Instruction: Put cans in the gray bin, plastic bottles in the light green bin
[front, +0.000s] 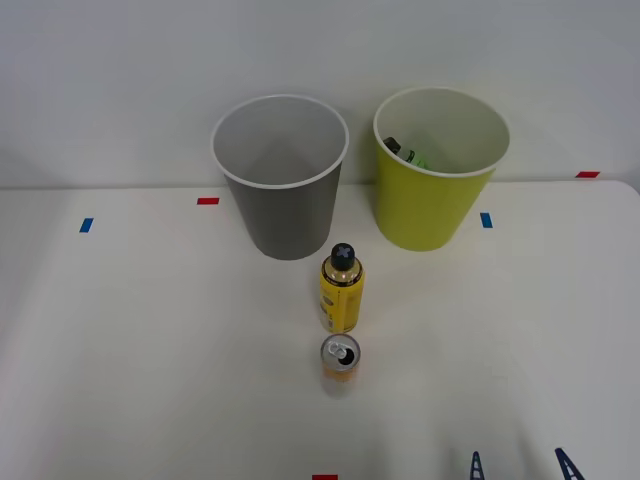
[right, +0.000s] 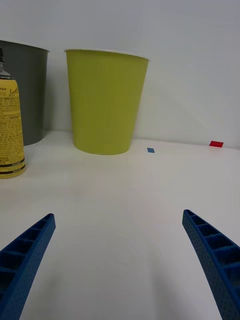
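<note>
My fingers (right: 120, 265) spread wide over bare table (front: 150, 350); one bottle (front: 341, 292) between one can (front: 340, 364) and two bins, gray (front: 281, 185), green (front: 435, 190).

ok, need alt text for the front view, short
A white table holds a gray bin and, to its right, a light green bin with something green inside. In front of them a yellow black-capped bottle and a small orange-yellow can stand upright in a line. The open right gripper pokes in at the bottom edge.
</note>
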